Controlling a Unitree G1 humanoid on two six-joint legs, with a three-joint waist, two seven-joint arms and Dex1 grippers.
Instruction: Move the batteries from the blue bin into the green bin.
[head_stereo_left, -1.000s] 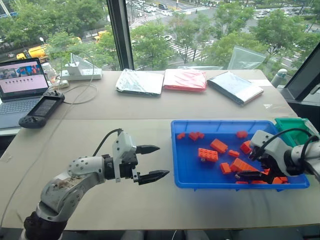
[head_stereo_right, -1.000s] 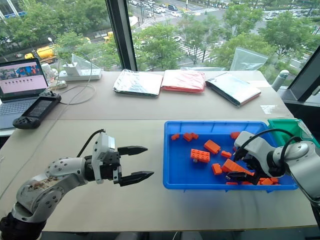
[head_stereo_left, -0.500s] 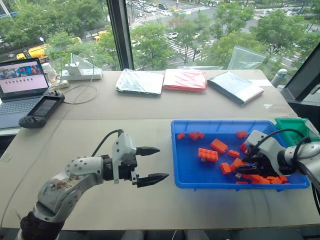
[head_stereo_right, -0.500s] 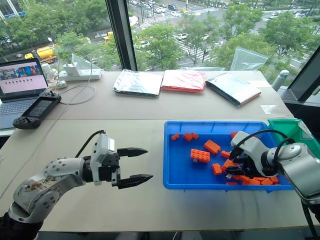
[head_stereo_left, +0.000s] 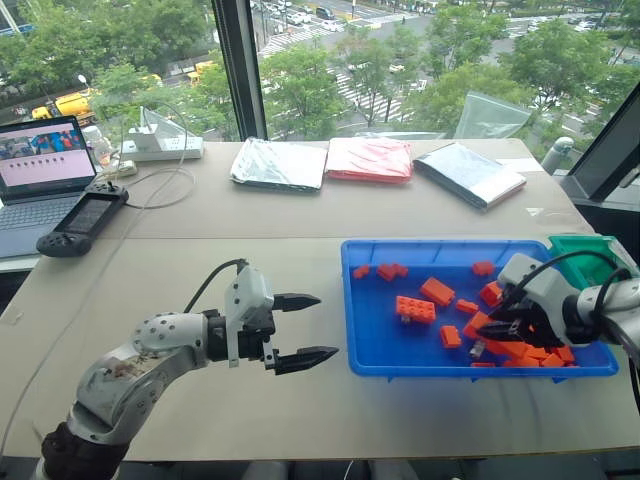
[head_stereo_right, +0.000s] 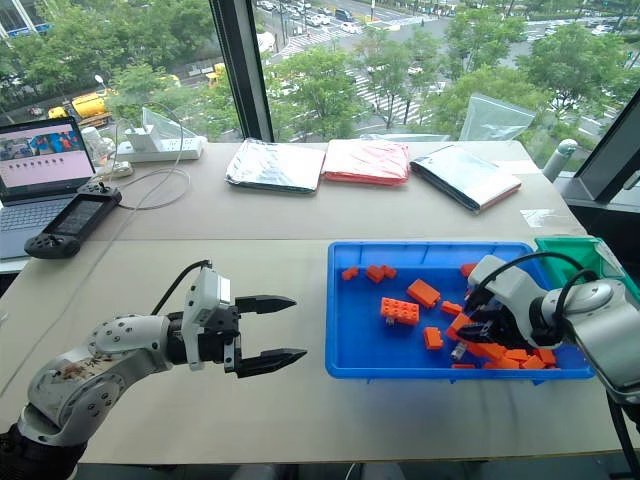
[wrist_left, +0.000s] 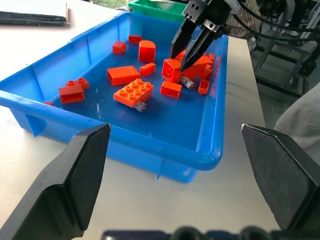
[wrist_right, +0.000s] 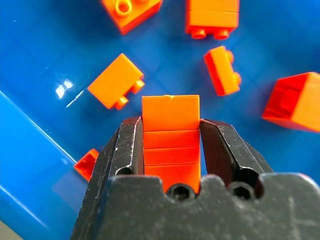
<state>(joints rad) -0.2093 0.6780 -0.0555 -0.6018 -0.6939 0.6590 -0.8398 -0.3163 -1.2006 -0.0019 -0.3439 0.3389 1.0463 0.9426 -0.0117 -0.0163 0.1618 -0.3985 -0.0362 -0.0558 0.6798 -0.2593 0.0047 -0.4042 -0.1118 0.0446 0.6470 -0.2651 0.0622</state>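
Since a second ago the right gripper (wrist_right: 171, 131) has gone from spread wide over the pile to clamped on an orange brick (wrist_right: 171, 134), and it is now sitting at about the same height over the right end of the blue bin (head_stereo_left: 368, 362). Its arm is reaching in from the right, fingers angling steeply down and toward the left. The left gripper (head_stereo_left: 307, 327) is hovering level over bare table (head_stereo_left: 250, 215) left of the bin, pointing right, its two black fingers standing well apart and holding nothing.

Looking along the right fingers, the wrist camera is showing what the head views are not: a smooth, ribbed, glossy plastic block pinched flat between both pads, above the shiny blue floor. The left wrist view is giving the low side-on angle, where two batteries are showing as small silvery cylinders: one battery (wrist_left: 188, 83) lying beside the bricks just under the right fingers, another battery (wrist_left: 140, 105) touching the studded flat brick (wrist_left: 132, 92). Both are lying on the bin floor. Behind the far rim, the green bin (wrist_left: 157, 7) is peeking out, its walls deeper and sloping.
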